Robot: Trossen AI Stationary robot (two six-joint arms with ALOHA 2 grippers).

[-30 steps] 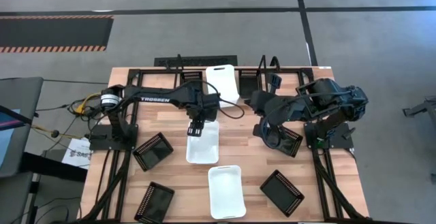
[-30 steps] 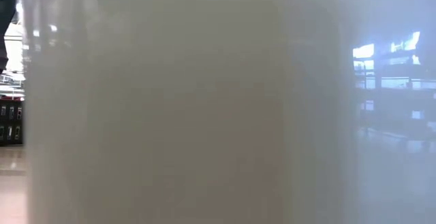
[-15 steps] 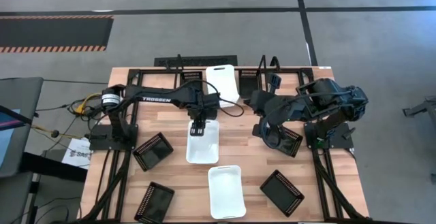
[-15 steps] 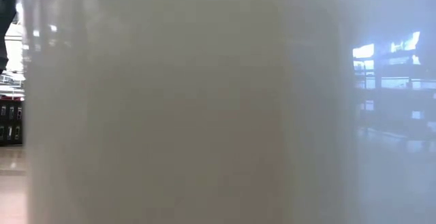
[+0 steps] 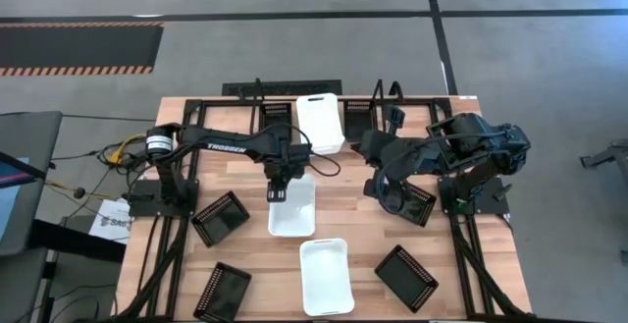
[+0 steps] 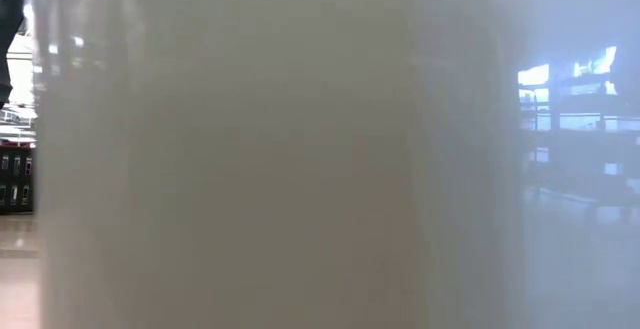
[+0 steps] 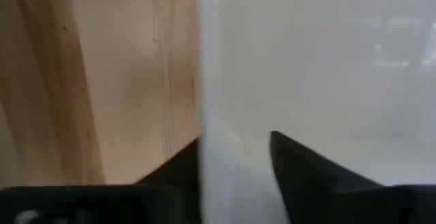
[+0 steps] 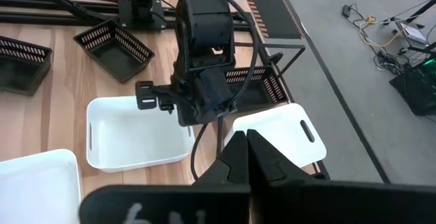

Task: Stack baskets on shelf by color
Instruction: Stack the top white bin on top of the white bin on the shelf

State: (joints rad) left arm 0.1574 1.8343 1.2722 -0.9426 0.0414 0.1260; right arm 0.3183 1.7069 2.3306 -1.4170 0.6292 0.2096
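Note:
A white basket (image 5: 294, 210) stands on the wooden table at its middle. My left gripper (image 5: 278, 193) points down at the basket's left long wall (image 7: 204, 108), near the far end. One finger (image 7: 174, 173) is outside the wall and one (image 7: 313, 180) inside. Another white basket (image 5: 319, 122) rests on the shelf (image 5: 257, 92) at the far edge, between black baskets (image 5: 278, 115) (image 5: 358, 115). A third white basket (image 5: 326, 276) lies near the front edge. My right gripper (image 8: 246, 142) is shut and raised at the table's right, holding nothing. My left gripper straddles the white basket's left long wall (image 7: 204, 135) from above, one finger inside the basket and one outside. I cannot tell whether the fingers touch the wall. The basket rests flat on the table.
Loose black baskets lie at the left (image 5: 220, 217), front left (image 5: 222, 289), front right (image 5: 406, 277) and under the right arm (image 5: 420, 205). The low view is filled by a white basket (image 6: 270, 169) close to the camera. Black frame rails run along both table sides.
My left gripper has gone down and a little toward the table's left edge, from above the white basket's far end onto its left wall, rolling slightly. The basket has stayed where it was.

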